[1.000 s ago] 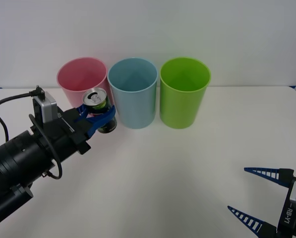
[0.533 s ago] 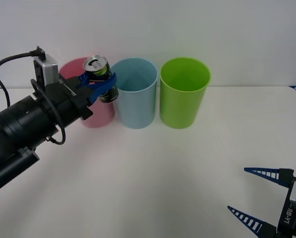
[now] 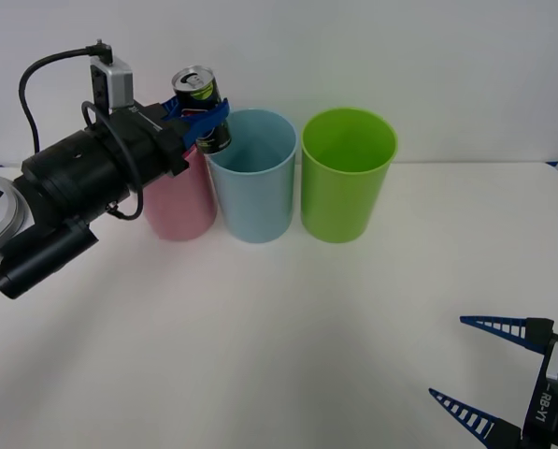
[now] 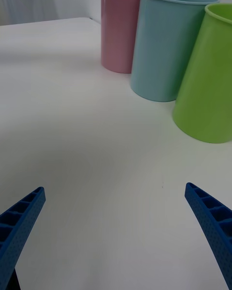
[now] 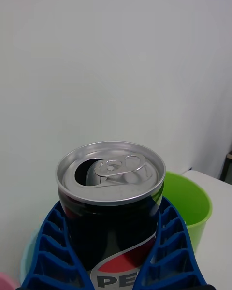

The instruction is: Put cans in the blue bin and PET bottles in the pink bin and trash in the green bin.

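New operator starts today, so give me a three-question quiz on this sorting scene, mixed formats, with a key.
1. True or false: the left pincer grips the can.
2. The can hangs beside the rim of which bin? A pink bin B blue bin C green bin
3. Fill in: the right pincer sits idle with fingers ____.

Key: 1 true; 2 B; 3 open
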Available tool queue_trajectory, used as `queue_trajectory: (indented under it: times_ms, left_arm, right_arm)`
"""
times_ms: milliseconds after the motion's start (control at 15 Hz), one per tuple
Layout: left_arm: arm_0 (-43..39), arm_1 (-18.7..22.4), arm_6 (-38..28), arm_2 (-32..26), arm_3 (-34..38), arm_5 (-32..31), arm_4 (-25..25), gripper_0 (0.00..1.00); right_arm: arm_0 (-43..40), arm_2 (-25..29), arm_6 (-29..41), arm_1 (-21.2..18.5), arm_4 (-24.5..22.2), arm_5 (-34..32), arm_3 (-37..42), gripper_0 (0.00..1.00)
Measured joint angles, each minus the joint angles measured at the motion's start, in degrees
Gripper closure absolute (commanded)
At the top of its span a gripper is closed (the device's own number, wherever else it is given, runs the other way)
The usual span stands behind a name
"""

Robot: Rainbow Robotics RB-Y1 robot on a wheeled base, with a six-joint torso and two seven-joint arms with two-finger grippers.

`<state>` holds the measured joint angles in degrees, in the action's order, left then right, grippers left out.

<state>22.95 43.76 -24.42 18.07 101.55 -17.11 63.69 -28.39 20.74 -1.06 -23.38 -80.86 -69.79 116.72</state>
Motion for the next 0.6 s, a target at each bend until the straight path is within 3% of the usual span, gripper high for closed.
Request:
queue_trajectory:
  times_ms: [600]
  left_arm:
    - [10.0, -5.4, 0.9, 3.6, -13.7, 0.0, 1.0, 0.96]
  right_arm:
    - [0.0, 0.0, 0.0, 0.0, 0.0, 0.0, 0.0, 0.0]
